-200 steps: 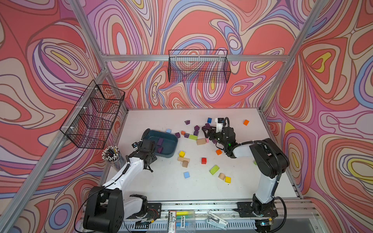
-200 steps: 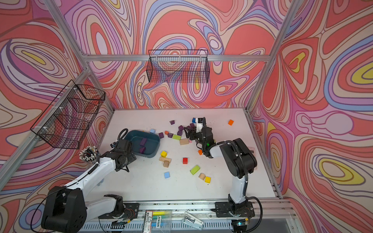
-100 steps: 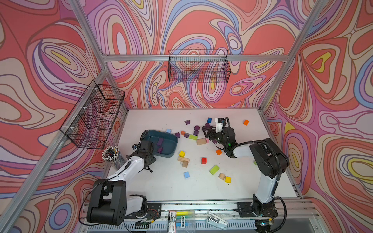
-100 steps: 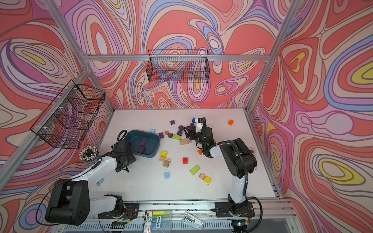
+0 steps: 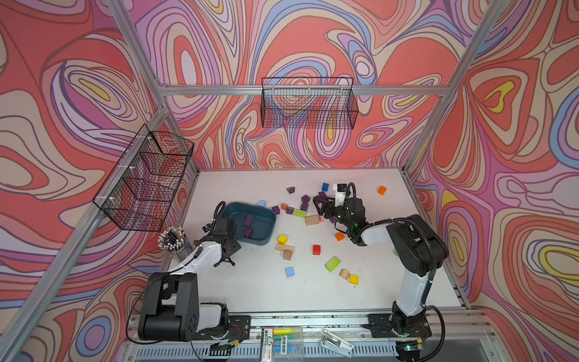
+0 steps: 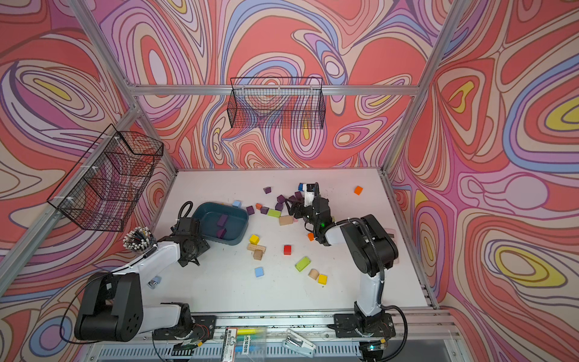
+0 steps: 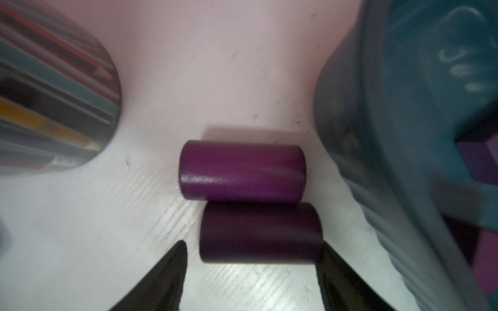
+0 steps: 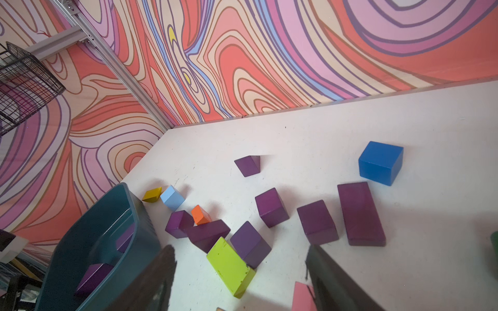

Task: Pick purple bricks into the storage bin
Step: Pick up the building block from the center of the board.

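left pincer pointing down, jaws apart, right pincer stretched forward, jaws apart, both elbows bent

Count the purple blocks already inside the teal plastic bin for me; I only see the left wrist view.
Observer: Two purple wooden blocks lie in the teal plastic storage bin.
Operator: Where is the right gripper?
Observer: The right gripper is at the block cluster right of the bin, fingers open, empty.
Operator: How many purple ones remain there?
Observer: Seven loose purple blocks show in the right wrist view.
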Controlling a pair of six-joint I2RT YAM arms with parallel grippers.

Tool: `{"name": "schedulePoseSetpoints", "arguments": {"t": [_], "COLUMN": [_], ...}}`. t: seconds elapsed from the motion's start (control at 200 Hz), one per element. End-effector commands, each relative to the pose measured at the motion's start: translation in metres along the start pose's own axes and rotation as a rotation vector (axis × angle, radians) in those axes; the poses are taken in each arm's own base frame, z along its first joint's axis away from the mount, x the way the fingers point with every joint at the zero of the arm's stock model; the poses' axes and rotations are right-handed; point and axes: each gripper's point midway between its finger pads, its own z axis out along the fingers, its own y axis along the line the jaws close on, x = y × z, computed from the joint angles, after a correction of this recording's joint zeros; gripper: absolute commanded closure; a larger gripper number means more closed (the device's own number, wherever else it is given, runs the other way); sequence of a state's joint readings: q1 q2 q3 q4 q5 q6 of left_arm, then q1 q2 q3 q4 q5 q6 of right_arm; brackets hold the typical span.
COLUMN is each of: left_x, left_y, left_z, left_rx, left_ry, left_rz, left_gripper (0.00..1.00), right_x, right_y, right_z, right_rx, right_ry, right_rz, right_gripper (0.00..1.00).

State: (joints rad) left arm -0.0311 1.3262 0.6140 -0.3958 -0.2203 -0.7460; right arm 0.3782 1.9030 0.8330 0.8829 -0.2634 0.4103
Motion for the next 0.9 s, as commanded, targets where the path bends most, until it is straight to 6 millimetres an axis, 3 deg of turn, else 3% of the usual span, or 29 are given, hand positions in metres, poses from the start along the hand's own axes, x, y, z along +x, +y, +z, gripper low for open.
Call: {"name": "schedulePoseSetpoints", "arguments": {"t": [0.0, 0.23, 0.666, 0.896], "left_x": [-0.004, -0.006, 0.000, -0.001], "left_y": [-0.001, -0.003, -0.003, -0.002], "left_z": [0.002, 0.004, 0.001, -0.012], "left_rx": [0.002, 0.005, 0.022, 0.039], "left_ry": [-0.003, -0.002, 0.026, 0.018], "left_rz": [-0.008, -0.008, -0.015, -0.044], "left_gripper": [0.26, 0.46, 0.53, 0.54], "right_x": [0.001, 0.001, 0.000, 0.001], "right_y": [-0.003, -0.003, -0.003, -0.003], "right_z": [0.003, 0.003, 0.003, 0.005], "right_rx": [-0.007, -0.008, -0.008, -0.011], "right_ry": [-0.006, -0.006, -0.007, -0.002], "right_rz": [0.004, 0.004, 0.003, 0.005], "right_gripper": [0.20, 0.20, 0.20, 0.20]}}
